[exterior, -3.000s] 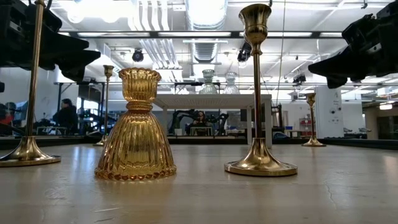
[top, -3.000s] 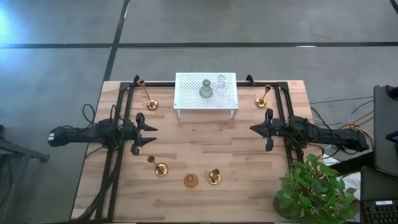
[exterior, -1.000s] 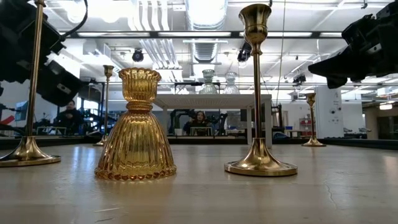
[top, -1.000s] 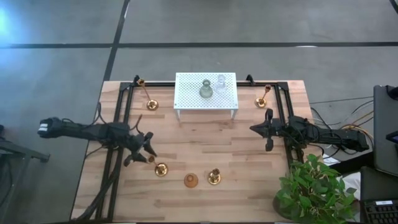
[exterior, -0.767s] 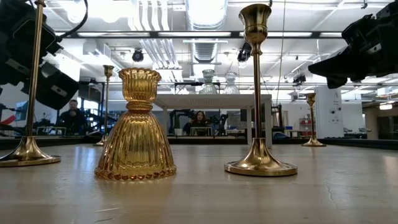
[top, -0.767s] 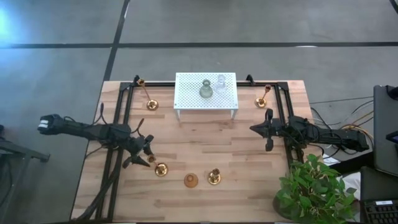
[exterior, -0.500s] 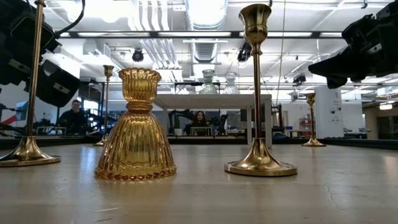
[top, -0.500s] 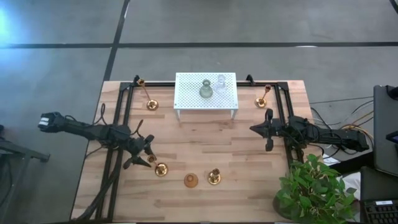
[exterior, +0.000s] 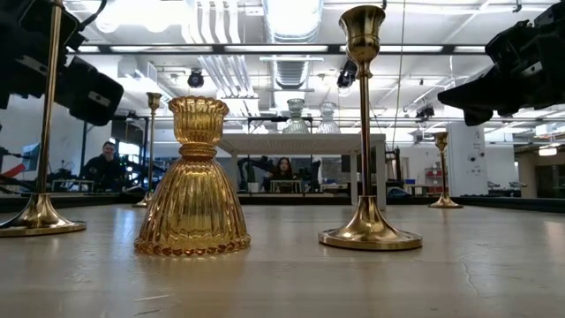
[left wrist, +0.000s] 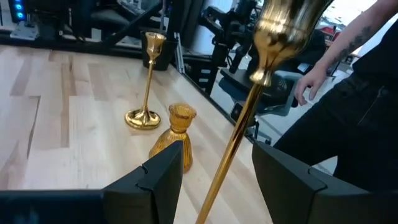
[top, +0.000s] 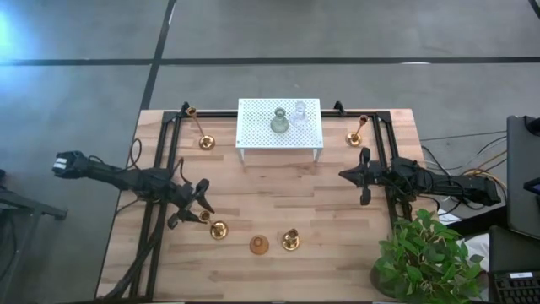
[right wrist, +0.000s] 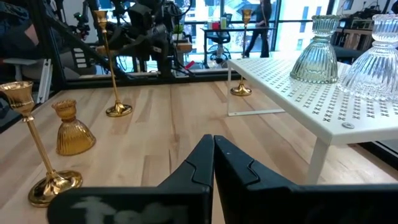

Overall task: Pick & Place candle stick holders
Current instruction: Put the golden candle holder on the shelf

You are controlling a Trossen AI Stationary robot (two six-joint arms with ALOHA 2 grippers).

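With its fingers spread either side of the tall brass candlestick (left wrist: 242,137) near the table's front-left, the left gripper (top: 196,205) looks mid-approach; next it needs to close squarely on the thin stem. The right gripper (top: 361,176) waits pressed together at the right. The white rack (top: 253,127) holds a grey-green glass holder (top: 280,122) and a clear one (top: 299,111).

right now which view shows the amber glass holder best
The low view: the amber glass holder stands close and whole, ribs and rim clear. The high view gives only a small orange dot near the table's front edge. The left wrist view shows it partly behind that hand's finger; the right wrist view shows it small, off to the side.
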